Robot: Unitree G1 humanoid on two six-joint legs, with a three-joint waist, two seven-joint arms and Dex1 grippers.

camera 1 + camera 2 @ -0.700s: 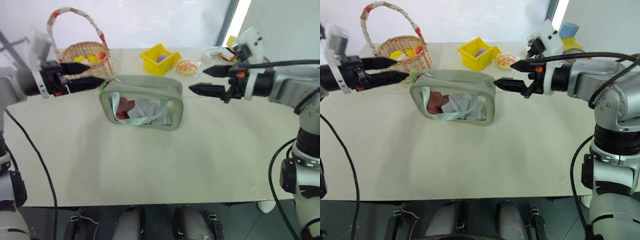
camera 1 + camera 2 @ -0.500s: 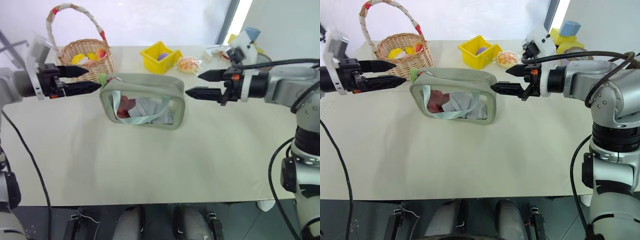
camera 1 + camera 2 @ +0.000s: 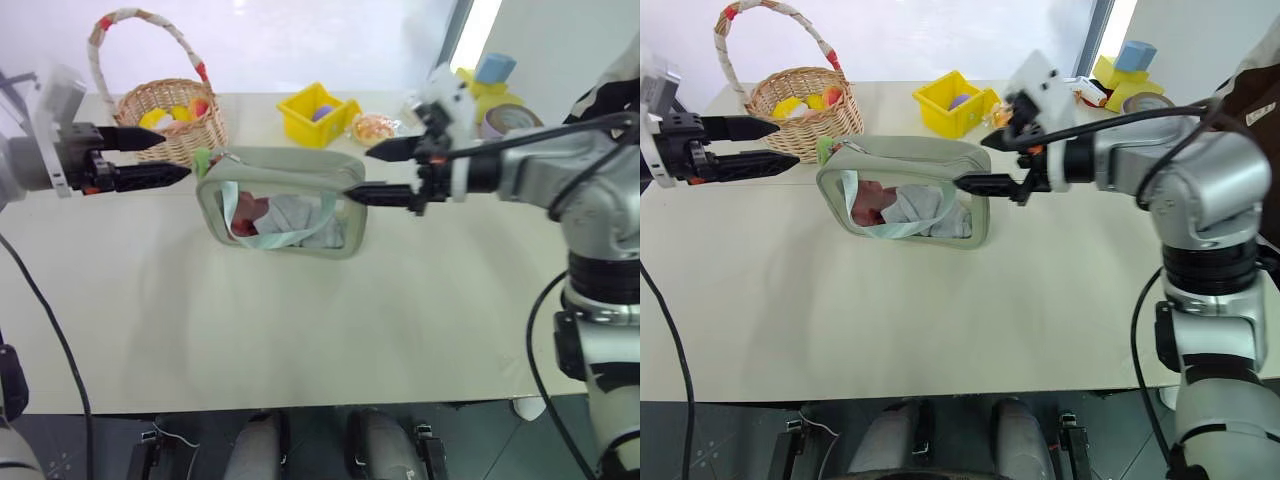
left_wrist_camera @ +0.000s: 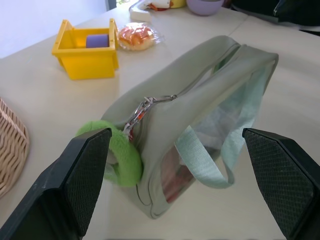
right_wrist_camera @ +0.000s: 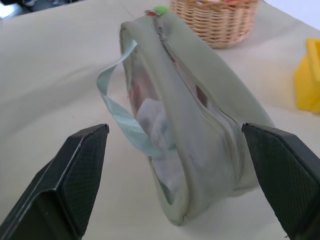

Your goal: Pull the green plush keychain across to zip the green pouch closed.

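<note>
Mid-frame on the table stands the pale sage-green fabric pouch (image 3: 283,203), its lime-green fuzzy plush keychain (image 4: 119,159) at the left end. Both the left gripper (image 3: 150,155) and right gripper (image 3: 377,170) hang spread wide, empty, flanking it. The approach is under way; next, I'd say, the left must pinch the plush while the right steadies the pouch.

Silver-grey humanoid arms with black two-fingered tips

The right end effector (image 3: 379,172) has tapered black fingers, an orange-red mark at its base and a white boxy mount above; the left end effector (image 3: 158,157) matches. Finger pads (image 4: 85,180) show a fine crosshatch. Black cables trail from both forearms.
</note>
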